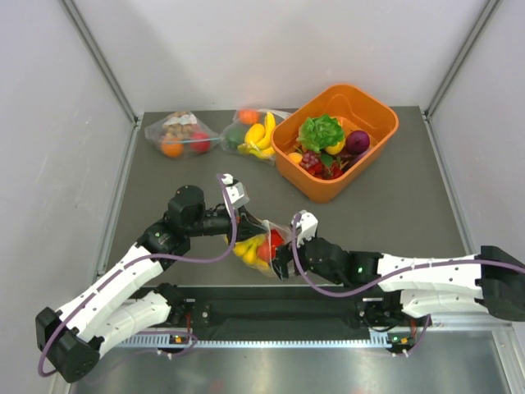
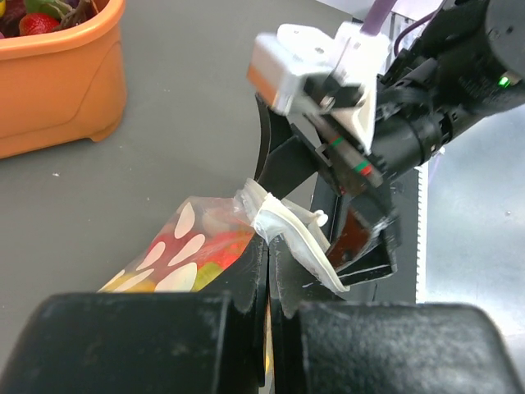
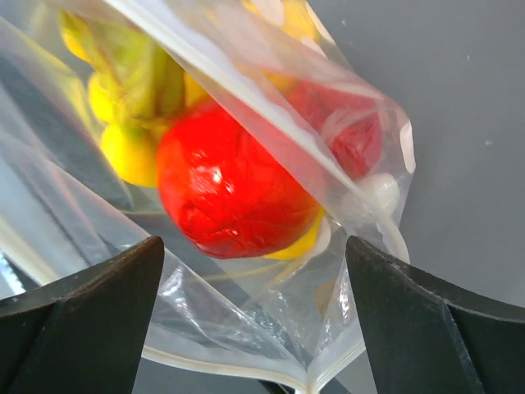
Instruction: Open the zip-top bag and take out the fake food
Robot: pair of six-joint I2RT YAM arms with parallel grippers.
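Note:
The zip-top bag (image 1: pixel 258 245), clear with cream dots, hangs just above the table between my two grippers. My left gripper (image 1: pixel 244 215) is shut on the bag's white zip edge (image 2: pixel 283 226). In the left wrist view the dotted bag (image 2: pixel 193 250) trails left of the jaws. My right gripper (image 3: pixel 254 328) stands open at the bag's open mouth, fingers (image 3: pixel 82 316) on either side and not pinching it. Inside the bag lies fake food: a red round fruit (image 3: pixel 234 189) and yellow pieces (image 3: pixel 127 148). The bag's mouth rim (image 3: pixel 246 371) gapes between the right fingers.
An orange bin (image 1: pixel 373 139) with lettuce, grapes and other toy food stands at the back right, also in the left wrist view (image 2: pixel 57 82). Two plain clear bags of toy food (image 1: pixel 179 133) (image 1: pixel 253 131) lie at the back. The table's metal front rail runs below the arms.

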